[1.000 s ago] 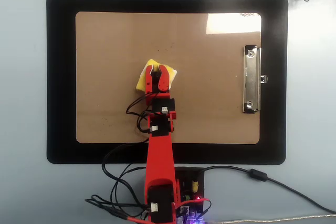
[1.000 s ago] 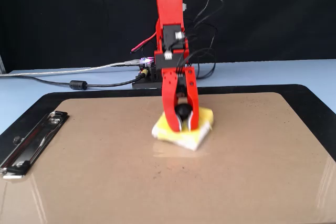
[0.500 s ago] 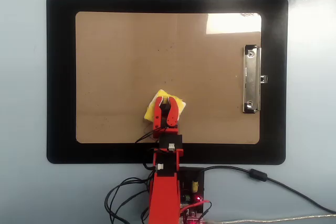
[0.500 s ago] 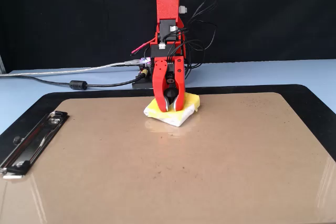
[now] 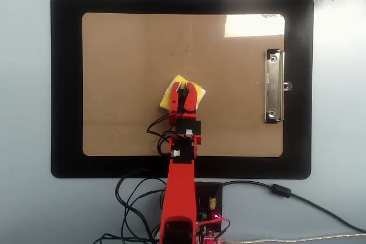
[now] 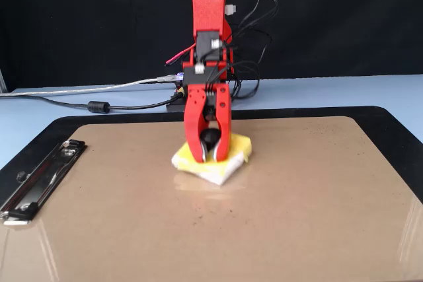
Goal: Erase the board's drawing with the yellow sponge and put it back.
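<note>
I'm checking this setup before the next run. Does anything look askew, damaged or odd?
Little stands out. The yellow sponge sits rotated, corners skewed to the board edges, with the gripper closed on its black knob. No drawing shows on the board. Loose cables tangle at the arm's base.

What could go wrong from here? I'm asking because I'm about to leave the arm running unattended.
1. The pincer holds the yellow sponge only by its small black knob; sideways rubbing might twist it free.
2. The sponge looks slightly tilted on the board, so wiping may be uneven.
3. The board simply lies on the black mat; hard pushing could shift it.
4. Loose cables near the base might snag.
</note>
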`<state>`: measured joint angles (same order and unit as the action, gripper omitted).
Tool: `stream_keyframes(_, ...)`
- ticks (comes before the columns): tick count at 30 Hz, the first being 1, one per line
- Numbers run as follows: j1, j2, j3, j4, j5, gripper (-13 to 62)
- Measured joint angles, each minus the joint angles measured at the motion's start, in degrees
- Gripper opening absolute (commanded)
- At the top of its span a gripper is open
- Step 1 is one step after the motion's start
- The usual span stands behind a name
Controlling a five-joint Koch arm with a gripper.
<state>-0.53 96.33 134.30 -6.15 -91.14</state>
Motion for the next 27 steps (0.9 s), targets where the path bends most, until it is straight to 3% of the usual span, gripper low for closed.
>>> stream_keyframes(6, -12.6, 8.8, -9.5, 17.2, -1.1, -8.0)
stream_keyframes(16, -45.2, 6.2, -17.7, 23.9, -15.5, -8.0)
stream_keyframes(22, -49.4, 3.1, -17.6, 24.0, -16.7, -7.6)
stream_keyframes(24, -49.4, 2.3, -17.7, 23.9, -16.7, 1.1)
stream_keyframes(26, -49.4, 0.8, -17.7, 24.0, -16.7, 17.7)
stream_keyframes(27, -49.7, 0.3, -17.7, 23.9, -16.7, 22.5)
